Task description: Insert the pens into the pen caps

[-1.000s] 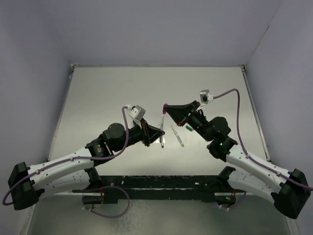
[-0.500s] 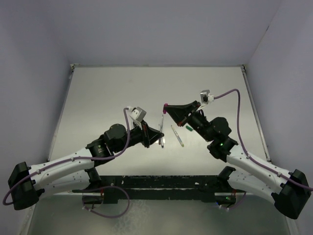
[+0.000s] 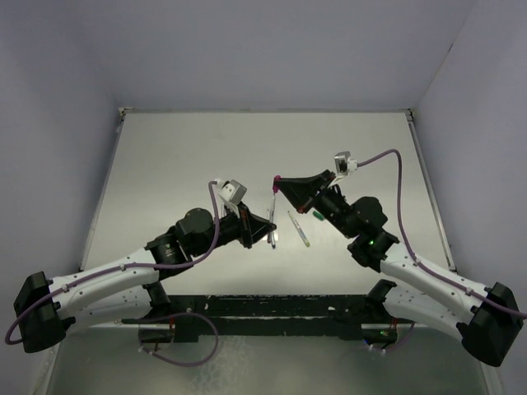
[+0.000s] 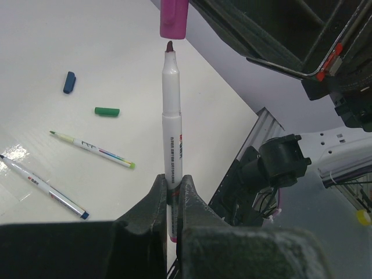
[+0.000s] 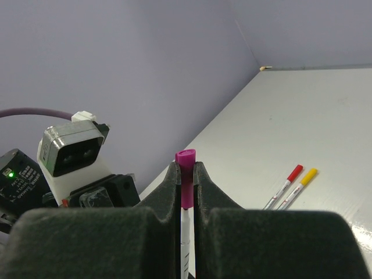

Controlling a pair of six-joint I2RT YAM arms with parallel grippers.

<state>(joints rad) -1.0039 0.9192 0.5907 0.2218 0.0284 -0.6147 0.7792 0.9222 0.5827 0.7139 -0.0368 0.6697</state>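
Note:
My left gripper [image 3: 263,225] is shut on a white pen [image 4: 172,116] and holds it upright, its dark purple tip up. My right gripper [image 3: 282,180] is shut on the purple cap [image 4: 174,17], which hangs just above the pen's tip with a thin gap between them. In the right wrist view the purple cap [image 5: 186,157] sits between the fingers with the white pen [image 5: 185,232] in line right beneath it. A blue cap [image 4: 70,82] and a green cap [image 4: 107,111] lie loose on the table. Two uncapped pens, one green-tipped [image 4: 93,149] and one blue-tipped [image 4: 43,186], lie near them.
A red-capped pen [image 5: 285,185] and a yellow-capped pen [image 5: 301,185] lie side by side on the white table [image 3: 181,156]. Grey walls enclose the table on three sides. Both arms meet over the table's near middle.
Both grippers have shifted only slightly, keeping the pen tip and the purple cap lined up. Nothing was let go or taken hold of.

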